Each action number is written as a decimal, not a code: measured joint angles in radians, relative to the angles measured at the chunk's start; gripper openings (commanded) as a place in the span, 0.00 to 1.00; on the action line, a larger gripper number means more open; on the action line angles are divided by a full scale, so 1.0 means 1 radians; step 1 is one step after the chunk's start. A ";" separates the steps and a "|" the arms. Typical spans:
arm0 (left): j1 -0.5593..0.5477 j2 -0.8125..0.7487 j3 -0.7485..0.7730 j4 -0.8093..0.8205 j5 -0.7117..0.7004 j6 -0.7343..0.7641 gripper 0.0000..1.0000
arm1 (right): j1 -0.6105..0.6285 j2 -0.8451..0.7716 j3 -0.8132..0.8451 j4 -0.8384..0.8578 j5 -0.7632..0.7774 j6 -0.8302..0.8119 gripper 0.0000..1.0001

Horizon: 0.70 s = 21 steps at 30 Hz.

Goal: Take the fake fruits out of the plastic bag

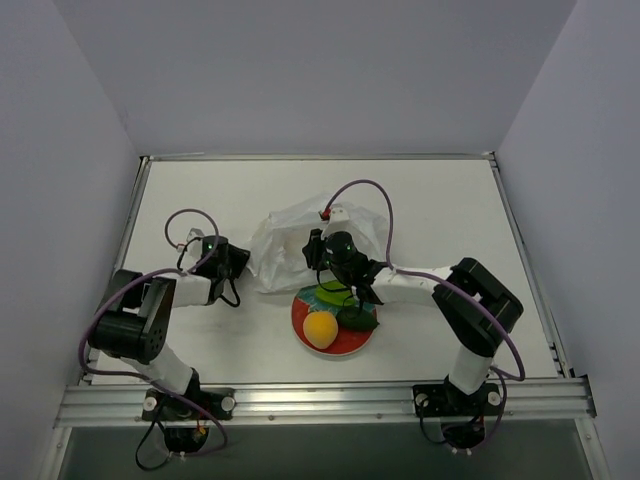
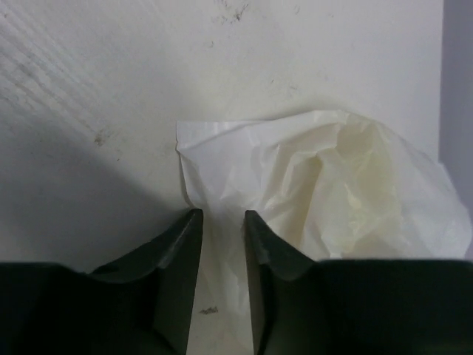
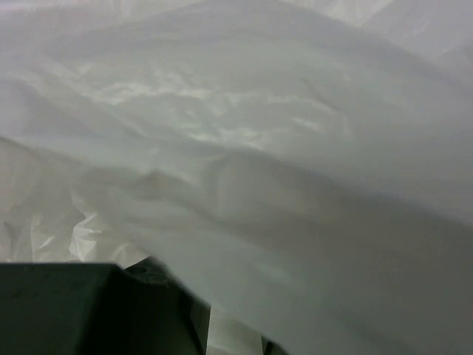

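The plastic bag (image 1: 290, 238) lies crumpled behind the red-and-teal plate (image 1: 345, 347). On the plate are the round orange-yellow fruit (image 1: 320, 328), the dark green oval fruit (image 1: 358, 319) and green and yellow-green fruit (image 1: 330, 296). My left gripper (image 1: 243, 262) is at the bag's left edge. In the left wrist view its jaws (image 2: 223, 218) stand narrowly parted with the bag's corner (image 2: 222, 155) between them. My right gripper (image 1: 318, 252) reaches into the bag. In the right wrist view the film (image 3: 281, 163) drapes over its fingers (image 3: 155, 310), which show a small gap.
The white table (image 1: 200, 200) has raised edges on the left, back and right. A metal rail (image 1: 320, 400) runs along the front. Purple cables loop above both arms. The plate sits just in front of the bag, under my right forearm.
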 measured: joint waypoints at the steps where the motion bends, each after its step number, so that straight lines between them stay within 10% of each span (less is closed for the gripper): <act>1: 0.000 0.015 -0.004 0.027 -0.005 -0.005 0.09 | 0.000 0.000 0.000 0.000 0.000 0.000 0.22; 10: 0.002 0.060 -0.013 0.156 -0.003 0.031 0.02 | 0.000 0.000 0.000 -0.003 0.000 -0.001 0.23; 21: -0.057 -0.261 0.077 0.094 0.121 0.180 0.02 | 0.000 -0.014 -0.078 0.088 0.051 0.064 0.53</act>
